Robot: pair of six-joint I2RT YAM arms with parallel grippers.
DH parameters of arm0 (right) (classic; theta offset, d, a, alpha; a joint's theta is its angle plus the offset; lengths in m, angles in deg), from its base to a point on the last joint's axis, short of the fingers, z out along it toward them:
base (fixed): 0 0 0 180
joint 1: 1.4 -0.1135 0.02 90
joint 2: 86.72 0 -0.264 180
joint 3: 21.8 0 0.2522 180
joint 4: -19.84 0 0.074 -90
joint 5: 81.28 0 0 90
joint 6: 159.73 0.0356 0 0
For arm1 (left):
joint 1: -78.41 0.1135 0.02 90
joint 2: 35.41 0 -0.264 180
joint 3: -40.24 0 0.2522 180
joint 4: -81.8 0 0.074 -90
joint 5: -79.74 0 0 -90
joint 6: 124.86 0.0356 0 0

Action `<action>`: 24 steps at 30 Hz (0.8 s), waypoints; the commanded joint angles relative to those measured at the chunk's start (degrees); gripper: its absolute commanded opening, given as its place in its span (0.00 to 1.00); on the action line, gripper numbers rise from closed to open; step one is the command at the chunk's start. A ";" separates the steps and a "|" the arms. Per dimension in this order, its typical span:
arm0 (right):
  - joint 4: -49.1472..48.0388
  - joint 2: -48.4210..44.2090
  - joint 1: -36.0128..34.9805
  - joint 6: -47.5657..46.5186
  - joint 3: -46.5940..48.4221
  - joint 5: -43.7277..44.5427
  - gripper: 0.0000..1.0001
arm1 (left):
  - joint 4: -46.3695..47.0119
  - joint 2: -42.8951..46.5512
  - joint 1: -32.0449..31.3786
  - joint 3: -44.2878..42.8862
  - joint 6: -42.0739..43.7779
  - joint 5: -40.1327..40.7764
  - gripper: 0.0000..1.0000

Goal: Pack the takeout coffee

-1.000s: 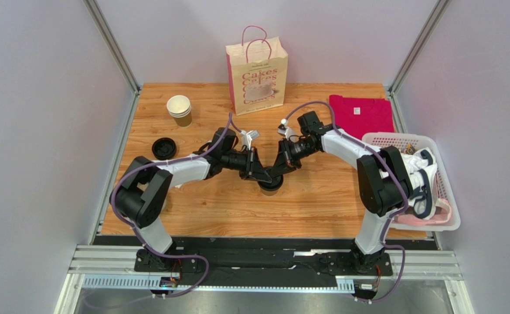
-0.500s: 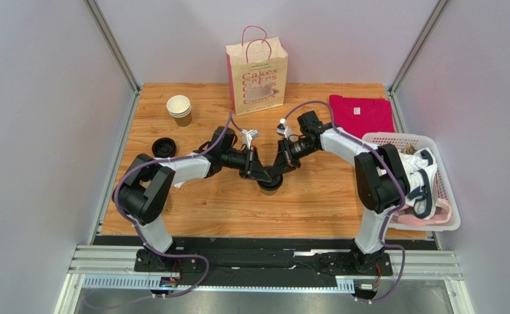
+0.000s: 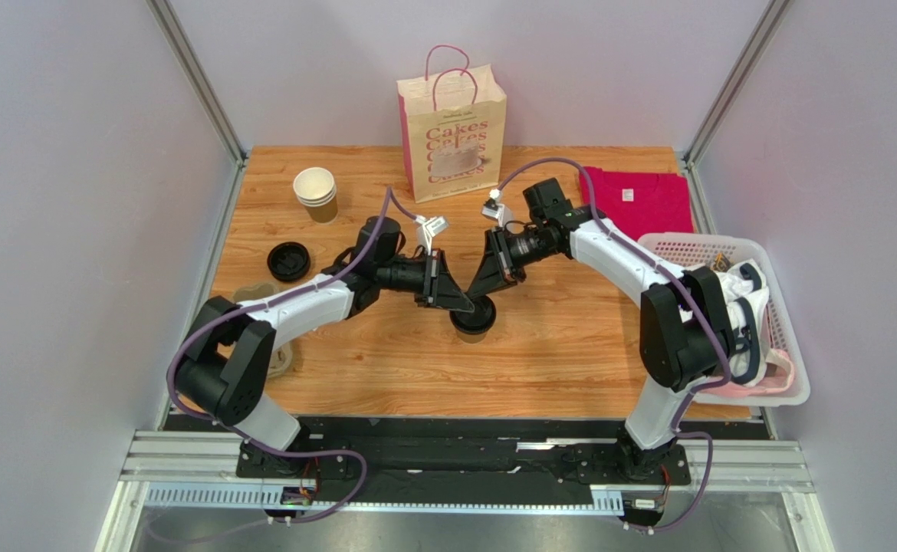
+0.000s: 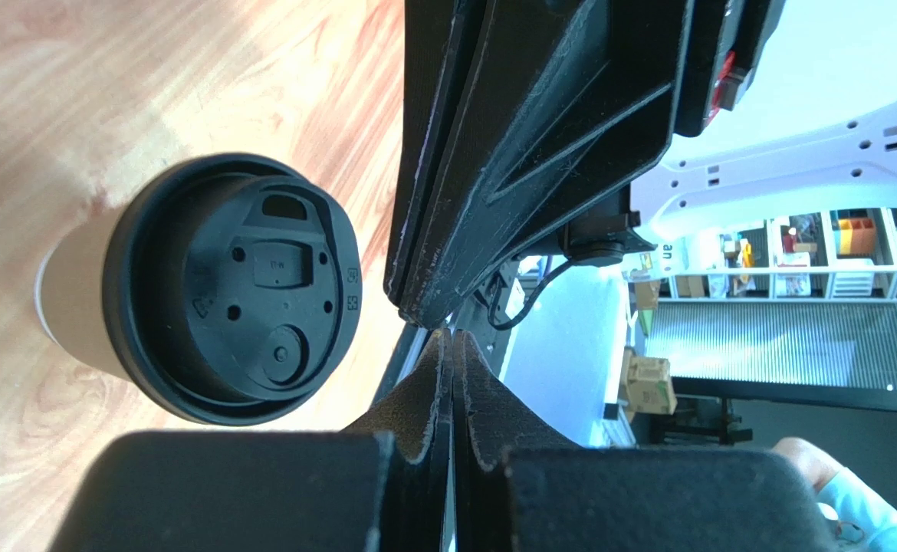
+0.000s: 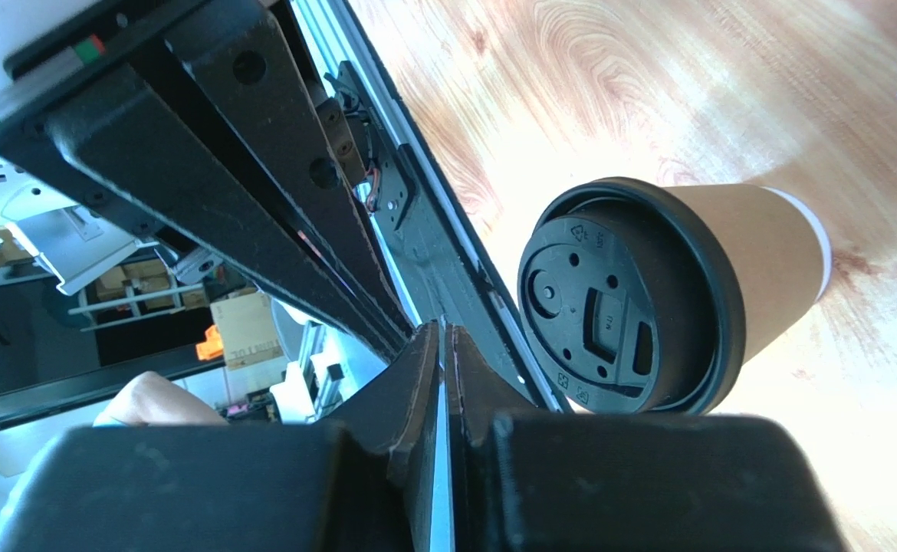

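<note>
Lidded takeout coffee (image 3: 473,319) — contents hidden — at 6 o'clock of the paper bag (image 3: 452,132). Left gripper (image 4: 453,339), right gripper (image 5: 442,331): fingers pressed together, empty, seemingly just above it.

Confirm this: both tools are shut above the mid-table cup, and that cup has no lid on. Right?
Not quite: the cup has its black lid on, as both wrist views show. The left tool and right tool are shut above it.
</note>
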 commanded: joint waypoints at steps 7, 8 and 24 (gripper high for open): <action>-1.52 -3.13 -1.01 0.99 -6.48 -1.49 0.08 | -4.17 -2.23 -2.09 0.41 0.97 4.04 0.00; -1.70 -2.78 -1.10 0.99 -6.83 -1.31 0.08 | -4.43 -2.85 -2.09 0.06 1.06 4.04 0.00; -3.02 5.23 -0.75 0.91 -7.27 0.72 0.06 | -6.20 -8.57 -3.05 -1.61 1.67 4.49 0.00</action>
